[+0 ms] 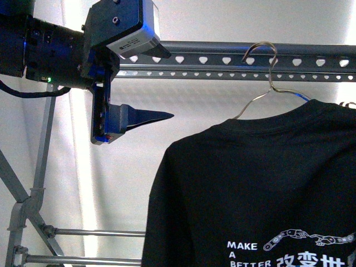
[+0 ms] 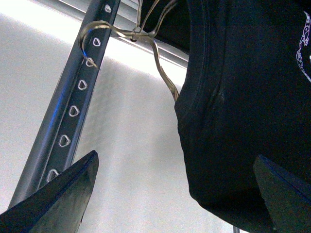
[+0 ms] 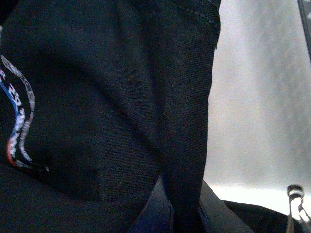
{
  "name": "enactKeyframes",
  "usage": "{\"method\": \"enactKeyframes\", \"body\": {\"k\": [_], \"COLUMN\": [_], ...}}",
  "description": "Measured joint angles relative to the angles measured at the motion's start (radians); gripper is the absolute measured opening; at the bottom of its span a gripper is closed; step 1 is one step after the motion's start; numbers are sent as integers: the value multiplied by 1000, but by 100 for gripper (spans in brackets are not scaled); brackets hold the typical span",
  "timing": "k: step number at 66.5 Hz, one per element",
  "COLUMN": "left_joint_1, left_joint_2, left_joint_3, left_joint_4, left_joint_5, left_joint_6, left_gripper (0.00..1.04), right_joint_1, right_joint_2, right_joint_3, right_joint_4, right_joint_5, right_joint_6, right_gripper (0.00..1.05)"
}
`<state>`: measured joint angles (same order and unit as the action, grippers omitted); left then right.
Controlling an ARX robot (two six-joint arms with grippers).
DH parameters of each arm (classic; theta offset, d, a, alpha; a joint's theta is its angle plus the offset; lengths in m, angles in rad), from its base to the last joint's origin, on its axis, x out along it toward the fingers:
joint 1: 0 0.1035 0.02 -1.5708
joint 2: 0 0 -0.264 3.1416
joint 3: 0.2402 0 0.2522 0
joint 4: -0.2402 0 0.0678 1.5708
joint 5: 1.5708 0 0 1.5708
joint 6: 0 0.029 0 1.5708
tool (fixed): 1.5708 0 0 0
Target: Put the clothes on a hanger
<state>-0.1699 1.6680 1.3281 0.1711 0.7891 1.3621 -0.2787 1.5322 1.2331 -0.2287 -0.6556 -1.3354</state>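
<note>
My left gripper (image 2: 175, 156) gapes wide and empty beside the one black T-shirt (image 1: 250, 183), while my right gripper (image 3: 183, 213) pinches a fold of its cloth. The shirt hangs on a single wire hanger (image 1: 271, 72) with its hook free in front of the one grey rail (image 1: 222, 60). Against the white wall (image 1: 111, 183), open room lies under the rail to the shirt's left.

Hard backlight from the white backdrop (image 1: 111, 183) in all three views: blown-out glare bands behind the rail (image 1: 233, 58) in front view, T-shirt (image 1: 250, 189) crushed to near-black with only the white print (image 1: 245, 253) legible. Left wrist view decent on the rail holes, but close-in fingers (image 2: 68, 194) of the left gripper (image 2: 175, 156) soft and silhouetted, slight blue sheen on the metal. Right wrist view dim and grainy, weave visible, print at the edge smeared with colour fringing, bright patch overexposed.
</note>
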Motion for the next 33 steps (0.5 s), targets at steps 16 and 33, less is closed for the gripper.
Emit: {"method": "enactKeyframes", "body": {"k": [16, 33], "left_joint_1": [0, -34], "left_joint_2": [0, -6], "left_joint_3": [0, -241], "left_joint_4": [0, 726], "left_joint_5": [0, -593], "left_joint_6": [0, -673], "left_gripper": [98, 98], "right_joint_1": [-116, -187], "right_joint_2": [-120, -158], "right_joint_3": [-30, -27], "right_joint_4": [-144, -206], "right_joint_5": [-44, -56], "right_joint_6": [269, 441], "right_gripper": [3, 3]}}
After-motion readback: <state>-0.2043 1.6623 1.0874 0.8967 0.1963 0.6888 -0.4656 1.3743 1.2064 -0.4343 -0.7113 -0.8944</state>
